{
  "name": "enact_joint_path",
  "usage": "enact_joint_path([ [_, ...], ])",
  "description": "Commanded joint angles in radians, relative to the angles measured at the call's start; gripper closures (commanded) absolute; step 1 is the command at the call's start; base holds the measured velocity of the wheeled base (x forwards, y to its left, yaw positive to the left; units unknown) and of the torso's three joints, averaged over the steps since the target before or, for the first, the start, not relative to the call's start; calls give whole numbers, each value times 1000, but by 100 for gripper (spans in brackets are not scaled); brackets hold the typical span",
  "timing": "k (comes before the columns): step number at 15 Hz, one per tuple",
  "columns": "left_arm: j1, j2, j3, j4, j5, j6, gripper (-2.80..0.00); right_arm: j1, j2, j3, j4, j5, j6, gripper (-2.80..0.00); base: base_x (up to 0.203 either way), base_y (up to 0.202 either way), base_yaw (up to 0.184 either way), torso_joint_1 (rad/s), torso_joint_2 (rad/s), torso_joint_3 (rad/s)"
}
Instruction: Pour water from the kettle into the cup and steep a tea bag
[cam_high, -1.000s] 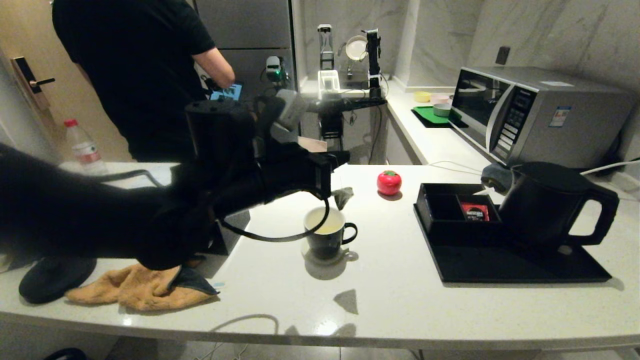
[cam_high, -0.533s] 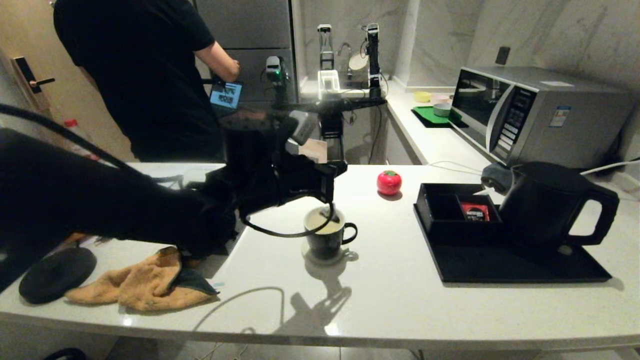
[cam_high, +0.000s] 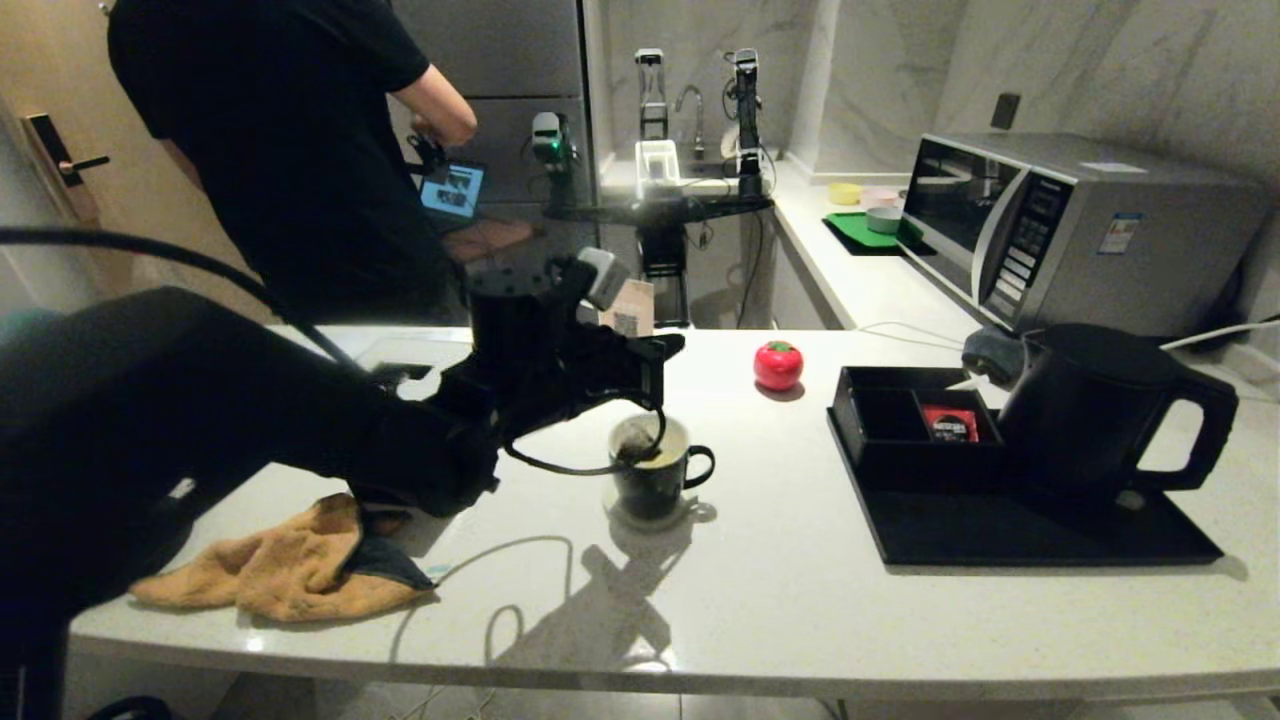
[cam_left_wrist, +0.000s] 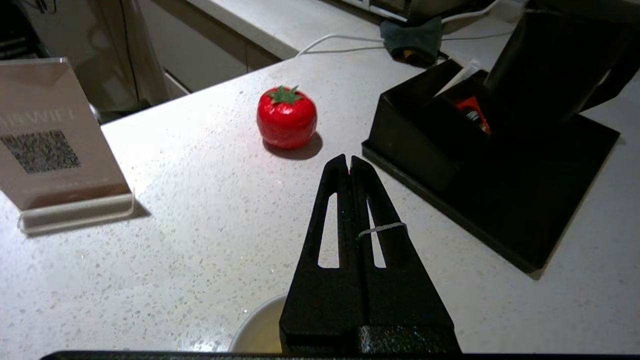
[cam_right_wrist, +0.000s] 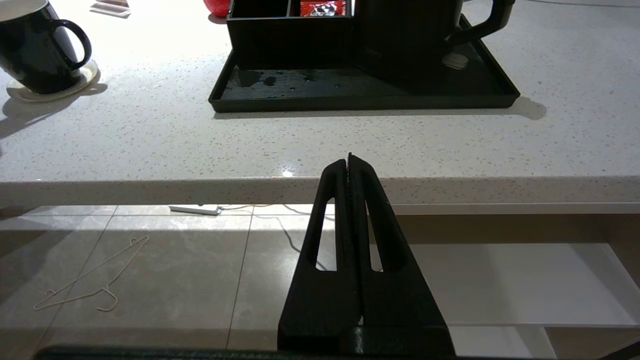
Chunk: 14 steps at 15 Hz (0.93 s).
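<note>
The black cup (cam_high: 655, 485) stands mid-table on a pale coaster, holding pale yellowish water (cam_high: 670, 458). My left gripper (cam_high: 672, 343) hovers just above and behind it, shut on the thin white string (cam_left_wrist: 382, 229) of the tea bag. The grey-green tea bag (cam_high: 635, 446) hangs inside the cup at its left rim. In the left wrist view the gripper (cam_left_wrist: 348, 160) hides the bag, and only the cup's rim (cam_left_wrist: 252, 327) shows. The black kettle (cam_high: 1090, 410) stands on the black tray (cam_high: 1040, 540) at the right. My right gripper (cam_right_wrist: 349, 161) is shut and empty, at the table's front edge.
A red tomato-shaped object (cam_high: 778, 364) sits behind the cup. A black divided box (cam_high: 880, 415) with a red sachet (cam_high: 948, 423) is on the tray. An orange cloth (cam_high: 280, 572) lies front left. A QR sign stand (cam_left_wrist: 50, 145), a microwave (cam_high: 1070, 230) and a person (cam_high: 280, 150) are behind.
My left arm has come down. The tea bag, which hung in the air behind the cup, has dropped into the cup.
</note>
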<state>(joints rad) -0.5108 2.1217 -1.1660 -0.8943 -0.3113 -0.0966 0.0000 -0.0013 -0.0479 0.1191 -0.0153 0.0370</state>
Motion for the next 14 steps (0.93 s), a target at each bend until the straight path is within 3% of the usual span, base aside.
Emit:
enact_joint_path([
  [1, 3, 33, 2, -9, -1, -2, 0, 0, 1, 0, 1, 0, 0, 0, 0, 0, 0, 0, 0, 0],
  [14, 35, 158, 12, -64, -2, -2, 0, 0, 1, 0, 1, 0, 0, 0, 0, 0, 0, 0, 0, 0],
])
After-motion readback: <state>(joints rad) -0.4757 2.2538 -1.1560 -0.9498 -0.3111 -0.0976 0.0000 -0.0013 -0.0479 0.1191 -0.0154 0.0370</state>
